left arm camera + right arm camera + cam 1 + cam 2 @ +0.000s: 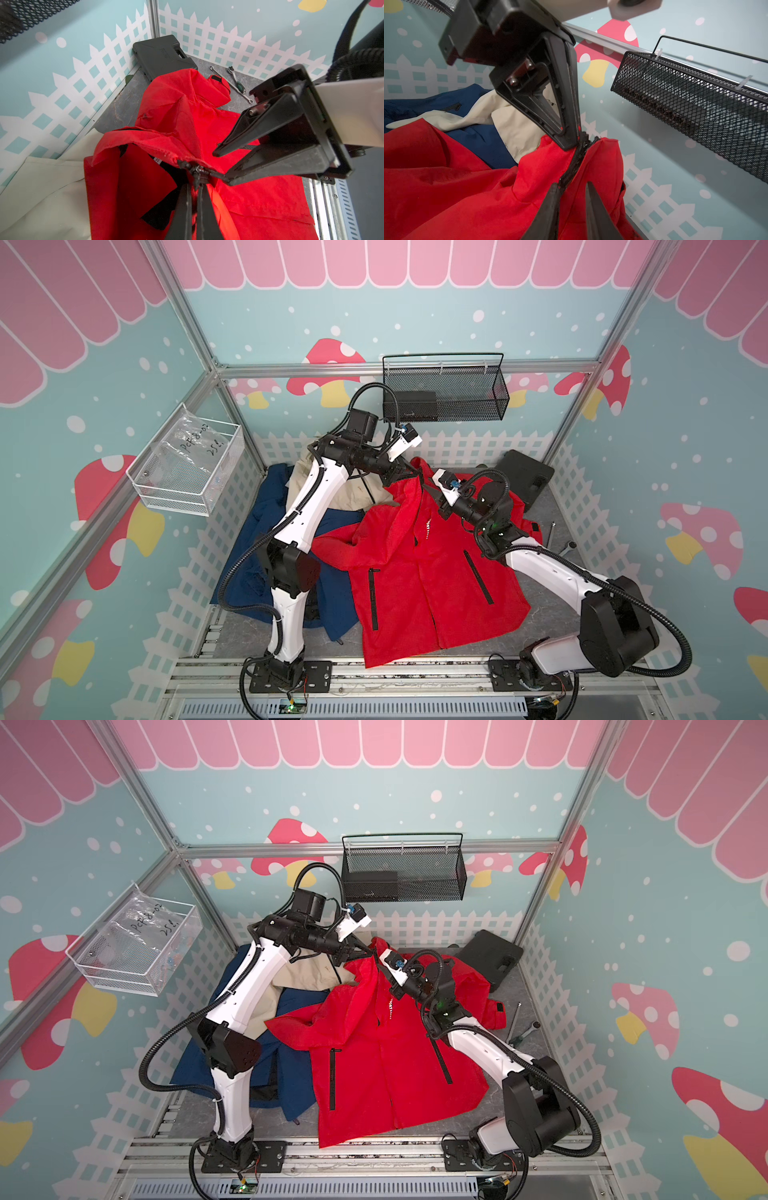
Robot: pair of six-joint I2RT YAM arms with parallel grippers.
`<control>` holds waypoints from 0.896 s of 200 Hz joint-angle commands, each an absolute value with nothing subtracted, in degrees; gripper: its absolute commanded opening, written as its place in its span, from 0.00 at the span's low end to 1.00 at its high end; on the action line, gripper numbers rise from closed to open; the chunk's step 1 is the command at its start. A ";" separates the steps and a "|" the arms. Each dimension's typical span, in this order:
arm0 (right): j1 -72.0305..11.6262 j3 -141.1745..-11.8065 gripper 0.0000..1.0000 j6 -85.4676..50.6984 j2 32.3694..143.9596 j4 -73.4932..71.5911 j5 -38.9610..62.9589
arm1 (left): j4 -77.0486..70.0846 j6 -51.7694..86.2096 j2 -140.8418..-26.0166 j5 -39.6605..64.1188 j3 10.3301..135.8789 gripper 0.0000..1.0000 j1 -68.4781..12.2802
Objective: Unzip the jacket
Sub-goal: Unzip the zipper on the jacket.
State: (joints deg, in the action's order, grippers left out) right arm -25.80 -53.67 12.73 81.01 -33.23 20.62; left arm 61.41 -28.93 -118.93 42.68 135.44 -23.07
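Both top views: jacket (pixel 415 572) spread front-up on the table (pixel 540 585), one side over a blue coat (pixel 257 556); zip (pixel 430 593) closed down to the hem as far as can be told, so hardly any of the job done, nearly the whole run left. Left gripper (pixel 409 467) stretched far across to the collar, holding it raised off the table; right gripper (pixel 380 965) just beside it, elbow bent, wrist pointing up the zip line toward the collar.

Left wrist view: left fingers (pixel 185 207) pressed together on the collar edge at the zip's top end; slider (pixel 197 172) seemingly right there, close to the top; right gripper (pixel 220 166) with jaws apart, lower tip touching the slider area, upper tip clear of the cloth; nothing pinched.

Right wrist view: right fingers (pixel 550 207) parted, black teeth (pixel 571 166) running from one tip up to the left gripper (pixel 569 143), clamped on the collar; pull tab too small to make out, probably not yet held; to be gripped before any pull down.
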 commanded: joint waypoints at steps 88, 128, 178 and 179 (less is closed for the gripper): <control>-26.95 -52.24 0.36 13.57 81.09 -38.06 30.31 | 62.26 -30.06 -118.84 41.62 139.66 0.00 -25.66; -27.16 -51.97 0.33 10.72 81.14 -38.42 19.71 | 62.80 -30.23 -118.82 40.98 139.72 0.00 -25.75; -27.16 -52.04 0.27 9.09 81.29 -38.49 12.48 | 63.49 -30.67 -118.68 40.70 139.66 0.00 -25.76; -27.16 -52.08 0.27 8.98 81.38 -38.54 12.44 | 63.52 -30.67 -118.71 40.74 139.66 0.00 -25.76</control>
State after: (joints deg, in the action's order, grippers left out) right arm -27.00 -50.57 10.13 81.45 -37.36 17.04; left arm 63.16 -28.95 -118.96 40.01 137.43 -25.54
